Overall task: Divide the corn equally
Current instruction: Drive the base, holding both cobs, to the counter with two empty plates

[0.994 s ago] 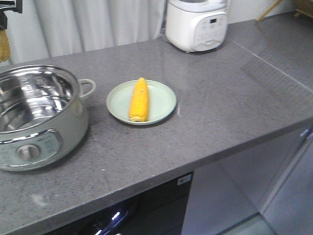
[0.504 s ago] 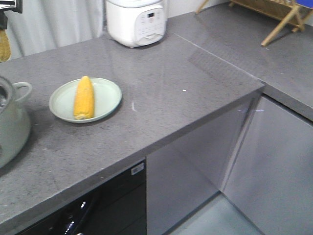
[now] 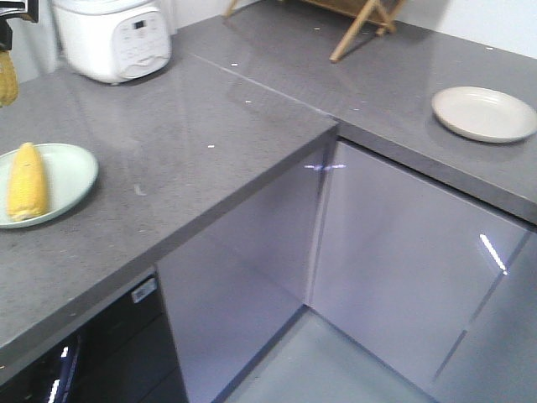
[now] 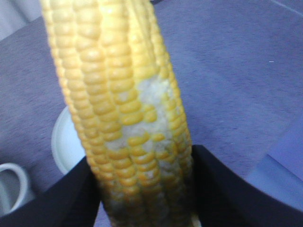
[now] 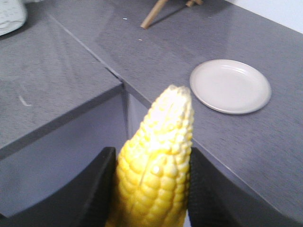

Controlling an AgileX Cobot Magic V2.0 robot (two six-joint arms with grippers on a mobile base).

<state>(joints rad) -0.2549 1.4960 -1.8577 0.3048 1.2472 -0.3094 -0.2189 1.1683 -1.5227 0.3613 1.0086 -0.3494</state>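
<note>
On the counter [image 3: 210, 126] at far left, plated cob [image 3: 25, 180] lies on a green plate [image 3: 74, 172]. Its long axis runs near-to-far, with the pointed tip away from the camera and the blunt end toward the counter edge. A white rice cooker [image 3: 109, 38] stands behind it.

My left gripper [image 4: 144, 189] is clamped on left cob [image 4: 123, 94], with a black finger on each side of the lower end. The cob's axis runs up the frame, leaning slightly left. Both ends are cut off, so I can't tell which way the tip goes. It has a bare patch where kernels are missing.

My right gripper [image 5: 151, 189] is clamped on right cob [image 5: 158, 156], gripping the thick part. The tapered tip points up and out of the gripper. A beige plate [image 5: 230, 86] sits on the far counter section beyond the corner, well apart from the green plate.
</note>
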